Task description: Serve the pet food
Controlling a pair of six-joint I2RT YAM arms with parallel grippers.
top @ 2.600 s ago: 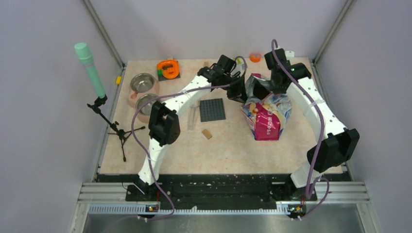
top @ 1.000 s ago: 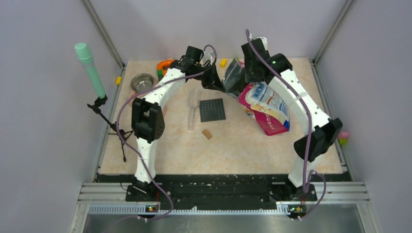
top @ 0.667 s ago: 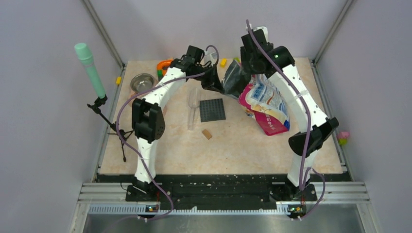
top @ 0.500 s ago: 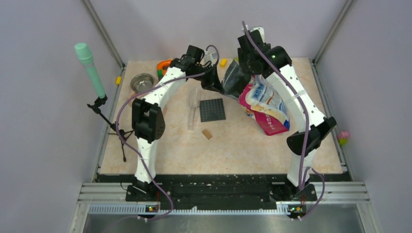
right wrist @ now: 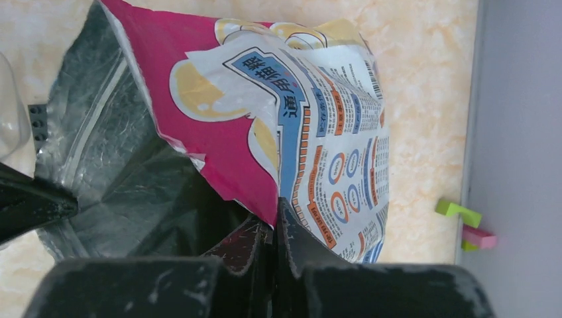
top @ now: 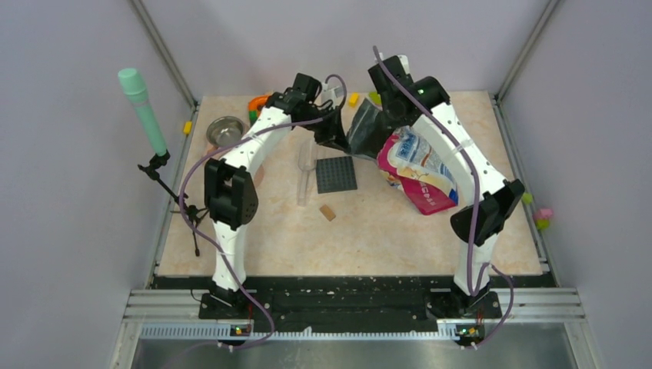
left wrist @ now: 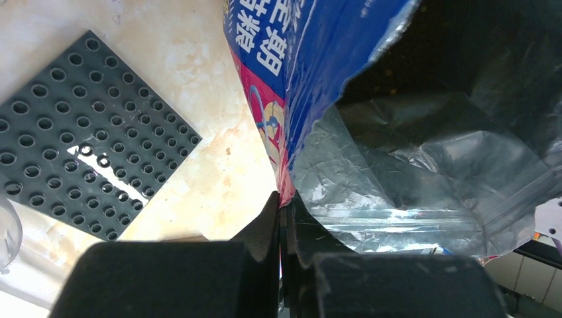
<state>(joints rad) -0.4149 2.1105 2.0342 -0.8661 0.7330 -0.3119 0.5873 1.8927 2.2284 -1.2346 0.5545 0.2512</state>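
Observation:
The pink-and-blue pet food bag (top: 419,169) lies tilted at the back right, its foil-lined mouth (top: 367,127) held open between both arms. My left gripper (top: 338,138) is shut on the mouth's left rim (left wrist: 286,192). My right gripper (top: 392,115) is shut on the right rim (right wrist: 268,212). The left wrist view shows the silver lining (left wrist: 397,192) and a dark inside. No kibble shows. A steel bowl (top: 225,131) stands at the back left. A clear plastic scoop (top: 305,165) lies beside the plate.
A dark grey studded plate (top: 337,174) lies under the bag's mouth, also in the left wrist view (left wrist: 79,139). A small tan block (top: 328,212) lies in front of it. An orange object (top: 260,104) and small bricks sit at the back. A green-topped microphone stand (top: 154,138) stands left.
Both grippers have lifted the bag's mouth and carried it left and back. The bag has tilted up, and the right arm has moved further left in the last second.

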